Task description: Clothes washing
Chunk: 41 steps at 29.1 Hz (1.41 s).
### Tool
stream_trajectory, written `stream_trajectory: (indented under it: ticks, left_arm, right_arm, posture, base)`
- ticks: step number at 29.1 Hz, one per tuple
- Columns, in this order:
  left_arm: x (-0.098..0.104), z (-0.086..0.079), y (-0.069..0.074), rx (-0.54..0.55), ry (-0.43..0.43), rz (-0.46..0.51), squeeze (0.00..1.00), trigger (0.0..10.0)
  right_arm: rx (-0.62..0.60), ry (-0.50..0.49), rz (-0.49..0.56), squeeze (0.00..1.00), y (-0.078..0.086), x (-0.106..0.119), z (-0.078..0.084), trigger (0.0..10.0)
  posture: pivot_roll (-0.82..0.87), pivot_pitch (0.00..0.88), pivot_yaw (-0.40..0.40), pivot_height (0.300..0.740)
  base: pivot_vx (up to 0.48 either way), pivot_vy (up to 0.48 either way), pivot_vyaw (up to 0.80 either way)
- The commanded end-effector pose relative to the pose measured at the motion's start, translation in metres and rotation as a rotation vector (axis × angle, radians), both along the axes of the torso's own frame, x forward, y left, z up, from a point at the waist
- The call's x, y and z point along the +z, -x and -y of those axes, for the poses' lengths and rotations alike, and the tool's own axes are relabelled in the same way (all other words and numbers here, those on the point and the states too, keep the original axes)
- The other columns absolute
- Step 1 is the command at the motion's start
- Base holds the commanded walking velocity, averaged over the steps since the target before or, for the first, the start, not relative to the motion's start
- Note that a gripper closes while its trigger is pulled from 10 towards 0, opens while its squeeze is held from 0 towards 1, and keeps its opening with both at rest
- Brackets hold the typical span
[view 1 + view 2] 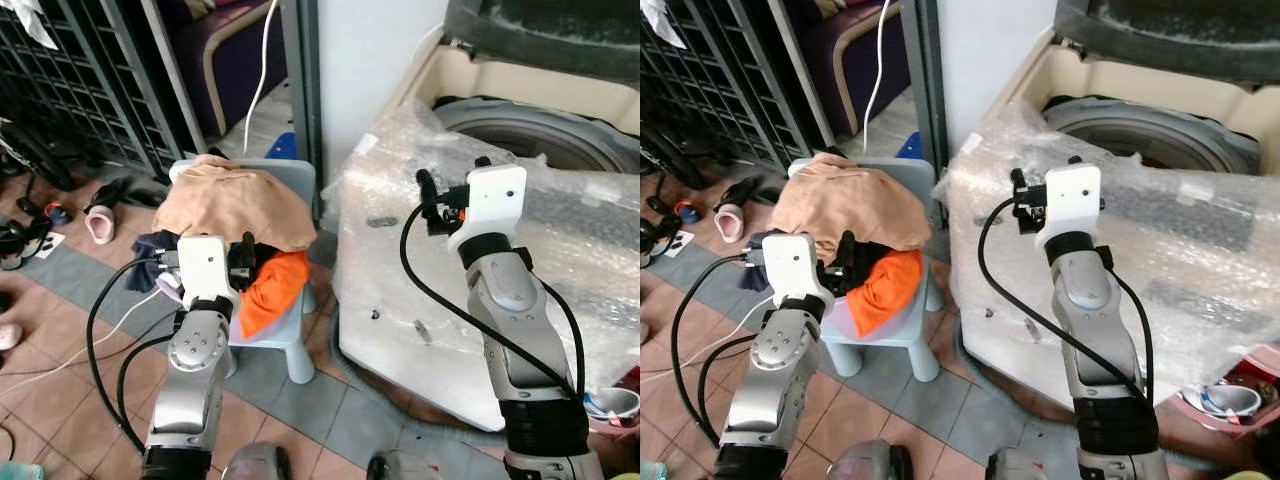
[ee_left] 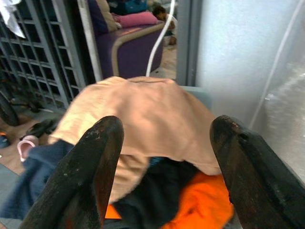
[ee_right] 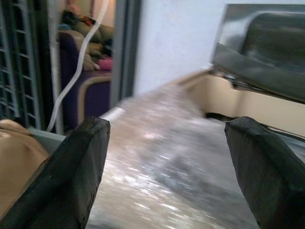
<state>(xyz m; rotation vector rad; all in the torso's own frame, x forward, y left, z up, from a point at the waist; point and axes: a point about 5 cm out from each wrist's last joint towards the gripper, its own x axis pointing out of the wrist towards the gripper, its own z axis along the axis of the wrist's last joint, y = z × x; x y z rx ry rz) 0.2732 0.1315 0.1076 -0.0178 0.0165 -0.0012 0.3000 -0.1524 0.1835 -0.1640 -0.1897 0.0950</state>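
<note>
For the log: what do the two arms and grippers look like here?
Both arms are jointed silver-grey metal with dark bands low down. Each wrist carries a white boxy housing, and black cables loop loosely from there down the arm. The left gripper and right gripper each have two thick, matte black fingers with rounded, scuffed tips. No markings are legible.

Terracotta and grey tiled floor (image 1: 60,330), black metal grille (image 1: 90,80), purple sofa (image 1: 235,50), white wall (image 1: 370,50), scattered shoes (image 1: 100,222)

Home laundry nook: washing machine (image 1: 520,130), shoes (image 1: 100,222).
</note>
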Motion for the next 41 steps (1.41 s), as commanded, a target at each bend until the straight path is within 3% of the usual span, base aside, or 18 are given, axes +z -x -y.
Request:
stream_trajectory:
  ticks: [1, 16, 17, 18, 20, 21, 41]
  left_arm:
    - [0.001, -0.006, 0.001, 0.022, -0.003, -0.007, 0.00, 10.0]
    - [0.001, -0.008, 0.001, 0.024, -0.007, -0.013, 0.00, 10.0]
    - [0.002, -0.010, 0.003, 0.028, -0.010, -0.008, 0.00, 10.0]
    - [0.002, -0.012, 0.004, 0.035, -0.020, -0.009, 0.00, 10.0]
    - [0.002, -0.016, 0.007, 0.040, -0.024, -0.003, 0.00, 10.0]
    - [0.001, -0.019, 0.009, 0.043, -0.028, -0.003, 0.00, 10.0]
    - [0.002, -0.019, 0.009, 0.032, -0.048, 0.006, 0.00, 10.0]
  right_arm:
    - [0.037, -0.017, 0.028, 1.00, 0.001, 0.007, -0.009, 10.0]
    - [0.039, -0.032, -0.003, 1.00, 0.003, 0.002, -0.008, 10.0]
    - [0.035, -0.034, -0.030, 0.89, 0.003, -0.003, -0.008, 10.0]
    - [0.033, -0.031, -0.048, 0.85, 0.004, -0.006, -0.008, 10.0]
    - [0.035, -0.018, -0.068, 0.45, 0.006, -0.012, -0.008, 10.0]
    - [0.028, -0.025, -0.083, 0.00, 0.008, -0.016, -0.007, 10.0]
    - [0.009, 0.003, -0.187, 0.00, 0.010, -0.041, -0.003, 10.0]
  posture:
    - [-0.04, 0.062, 0.064, 0.740]
    - [-0.04, 0.064, 0.069, 0.740]
    - [-0.04, 0.064, 0.071, 0.740]
    - [-0.04, 0.064, 0.071, 0.740]
    - [-0.04, 0.063, 0.073, 0.740]
    - [-0.04, 0.063, 0.073, 0.740]
    - [-0.03, 0.045, 0.076, 0.740]
  base:
    - [0.000, 0.480, 0.00]
    - [0.000, 0.480, 0.00]
    - [0.000, 0.480, 0.00]
    - [0.000, 0.244, 0.00]
    - [0.000, 0.000, 0.00]
    - [0.000, 0.000, 0.00]
    - [0.000, 0.000, 0.00]
